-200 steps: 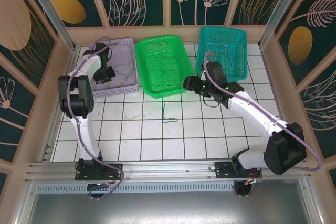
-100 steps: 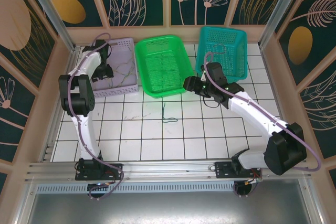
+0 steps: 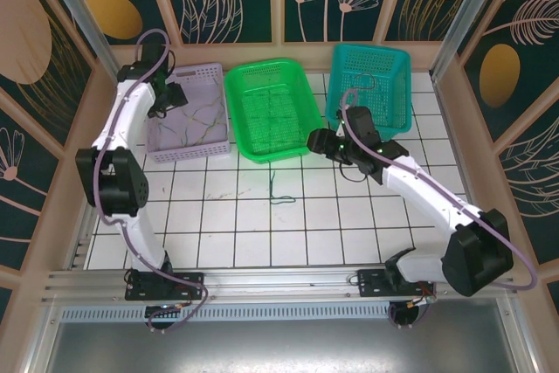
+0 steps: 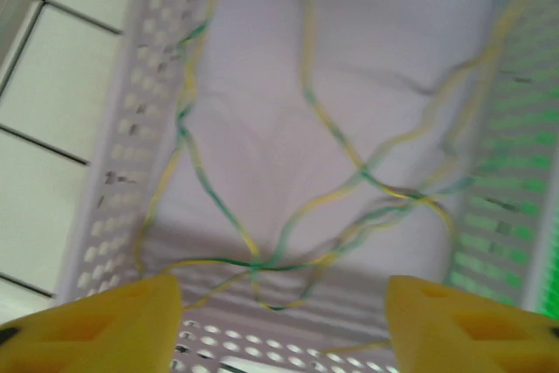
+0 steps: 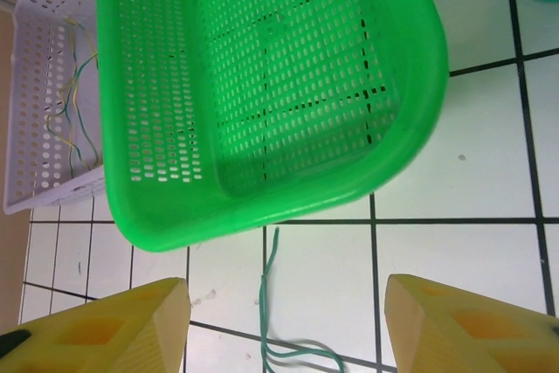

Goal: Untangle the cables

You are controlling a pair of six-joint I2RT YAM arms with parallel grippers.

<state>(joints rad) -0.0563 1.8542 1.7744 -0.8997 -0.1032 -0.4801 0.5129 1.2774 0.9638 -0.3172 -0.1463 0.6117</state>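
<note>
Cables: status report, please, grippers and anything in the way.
Left gripper open above the lavender basket, empty. Right gripper open, empty, by the green basket's front right corner. Tangled cables lie in the basket. No obstruction seen.

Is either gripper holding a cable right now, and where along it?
Nothing is held. The left gripper is open above the cables in the lavender basket; the right gripper is open by the green basket's front right corner.
</note>
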